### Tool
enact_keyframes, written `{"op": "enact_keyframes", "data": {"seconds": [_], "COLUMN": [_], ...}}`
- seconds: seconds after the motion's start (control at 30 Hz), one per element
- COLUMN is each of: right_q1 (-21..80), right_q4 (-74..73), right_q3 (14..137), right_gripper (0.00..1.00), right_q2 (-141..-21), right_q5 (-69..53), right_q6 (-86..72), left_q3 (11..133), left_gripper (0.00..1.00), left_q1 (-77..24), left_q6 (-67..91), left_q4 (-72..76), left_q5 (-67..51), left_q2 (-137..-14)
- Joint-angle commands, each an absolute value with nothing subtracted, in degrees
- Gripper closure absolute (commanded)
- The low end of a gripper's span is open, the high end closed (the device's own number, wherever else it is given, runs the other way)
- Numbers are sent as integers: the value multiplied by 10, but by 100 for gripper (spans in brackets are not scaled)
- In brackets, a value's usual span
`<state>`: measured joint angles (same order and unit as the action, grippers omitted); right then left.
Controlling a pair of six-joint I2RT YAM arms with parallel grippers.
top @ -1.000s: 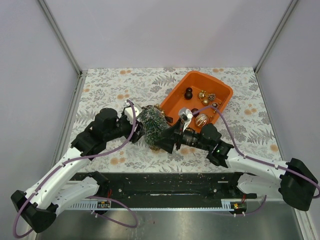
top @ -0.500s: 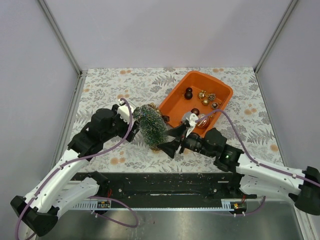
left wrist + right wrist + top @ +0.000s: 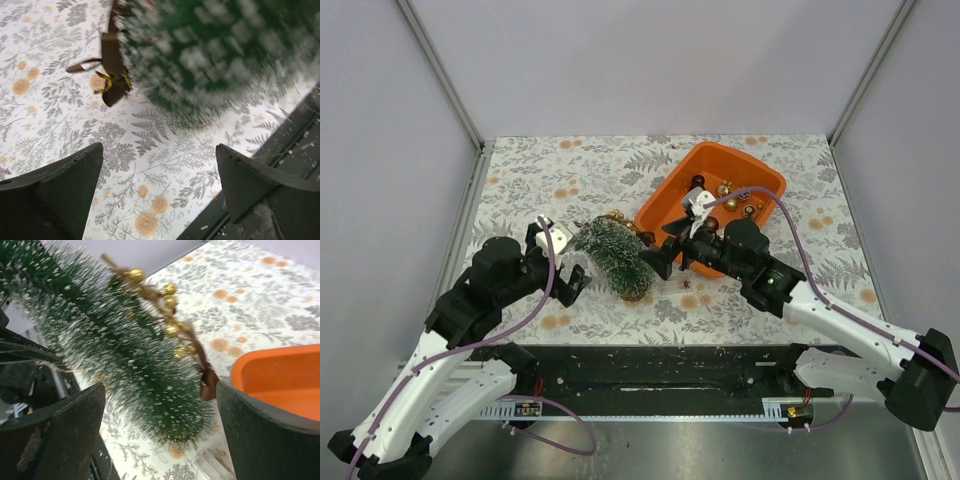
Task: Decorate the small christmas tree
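**Frosted Green, Gold and Orange on a Fern-Print Surface**

The small christmas tree (image 3: 615, 258) is dark green, its bristles tipped frosty white. On it are shiny gold beads (image 3: 167, 315) and a dark brown ribbon (image 3: 112, 65). The tub (image 3: 665, 185) towards the surface's far right corner is bright orange and holds gold and dark brown baubles (image 3: 725, 190). The surface (image 3: 540, 170) is white, printed with grey ferns and pale orange blossoms.

- Overhead shot: bright, even light, soft shadows, pretty sharp.
- Left wrist: small christmas tree (image 3: 215, 55) at 1 o'clock is badly blurred.
- Right wrist: slightly soft around 9 o'clock.
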<state>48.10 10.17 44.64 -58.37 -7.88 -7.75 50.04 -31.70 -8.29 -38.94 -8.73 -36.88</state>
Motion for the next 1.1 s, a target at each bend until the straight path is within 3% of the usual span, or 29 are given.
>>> {"op": "enact_keyframes", "data": {"seconds": [0.0,0.17,0.4,0.57,0.67,0.83,1.07], "right_q1": [473,471,471,471,472,484,578], "right_q4": [105,119,187,228,253,272,273], "right_q3": [503,504,493,483,464,442,432], "right_gripper": [1,1,11,26,37,66,82], "right_q2": [-617,-641,-682,-700,-695,-678,-682], "right_q5": [-185,-204,-202,-185,-168,-158,-74], "right_q6": [-57,-71,-105,-113,-118,-120,-89], "left_q3": [534,543,519,541,569,574,578], "left_gripper": [1,1,7,8,4,1,2], "left_q1": [-314,-314,-313,-314,-314,-313,-314], "left_q6": [-111,-136,-35,29,48,76,94], "left_q4": [-444,-492,-379,-321,-320,-304,-285], "left_q5": [-161,-254,-193,-113,-141,-155,-142], "left_q2": [-345,-319,-350,-419,-446,-454,-461]}}
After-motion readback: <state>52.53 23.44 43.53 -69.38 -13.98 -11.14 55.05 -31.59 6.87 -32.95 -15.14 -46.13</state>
